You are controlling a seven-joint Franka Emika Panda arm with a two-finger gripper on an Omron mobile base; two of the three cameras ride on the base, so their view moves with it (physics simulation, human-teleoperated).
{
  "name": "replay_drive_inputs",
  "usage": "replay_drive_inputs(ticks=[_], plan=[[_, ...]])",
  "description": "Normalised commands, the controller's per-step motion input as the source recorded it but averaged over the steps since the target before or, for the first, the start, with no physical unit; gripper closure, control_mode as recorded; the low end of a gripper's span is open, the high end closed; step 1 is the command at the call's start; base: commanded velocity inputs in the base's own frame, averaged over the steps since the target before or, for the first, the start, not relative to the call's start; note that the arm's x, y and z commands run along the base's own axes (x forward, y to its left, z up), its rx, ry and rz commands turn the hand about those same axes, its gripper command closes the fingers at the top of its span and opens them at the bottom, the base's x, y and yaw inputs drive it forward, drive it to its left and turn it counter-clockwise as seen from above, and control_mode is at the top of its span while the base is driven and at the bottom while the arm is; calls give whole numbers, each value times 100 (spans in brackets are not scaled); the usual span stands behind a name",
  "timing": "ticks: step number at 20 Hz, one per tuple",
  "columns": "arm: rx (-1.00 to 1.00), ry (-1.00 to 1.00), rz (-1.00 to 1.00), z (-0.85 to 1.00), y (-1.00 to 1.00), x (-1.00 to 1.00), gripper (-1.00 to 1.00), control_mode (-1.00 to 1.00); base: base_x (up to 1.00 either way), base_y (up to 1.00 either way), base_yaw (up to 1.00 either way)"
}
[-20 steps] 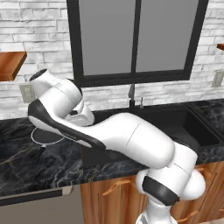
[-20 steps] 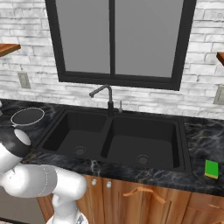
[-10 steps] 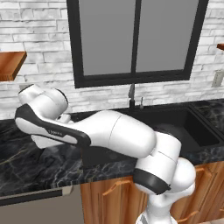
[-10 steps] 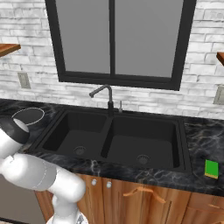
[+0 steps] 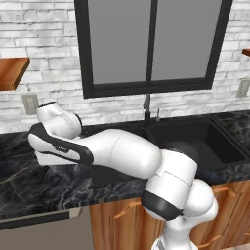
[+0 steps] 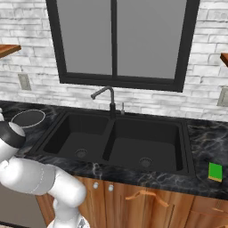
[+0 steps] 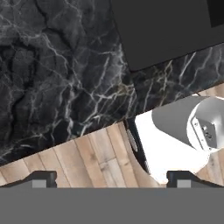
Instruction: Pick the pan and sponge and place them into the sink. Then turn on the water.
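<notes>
Left base view: over the last second the white arm has swung further left, low over the black marble counter [image 5: 29, 183], and now hides the pan there. Right base view: the round dark-grey pan with thin whitish rim [image 6: 28, 118] sits untouched on the counter left of the black double-basin sink [image 6: 120, 140]; the small sponge block [image 6: 215, 171], green face up, lies at far right, well apart, dark faucet [image 6: 107, 100] dry. Hand view: gripper [image 7: 111, 180] fully spread, holding nothing, looking down past the counter edge, so the pan grab isn't lined up yet.
</notes>
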Motion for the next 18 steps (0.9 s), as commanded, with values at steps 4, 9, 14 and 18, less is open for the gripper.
replay_drive_inputs(ticks=[4,9,14,18], plan=[[28,-16,9,-22,44,45,-100,-100,0,0,0],[17,-10,3,-50,61,36,-100,-100,0,0,0],[0,-2,0,-34,49,52,-100,-100,0,0,0],[0,1,0,-9,41,65,-100,-100,0,0,0]])
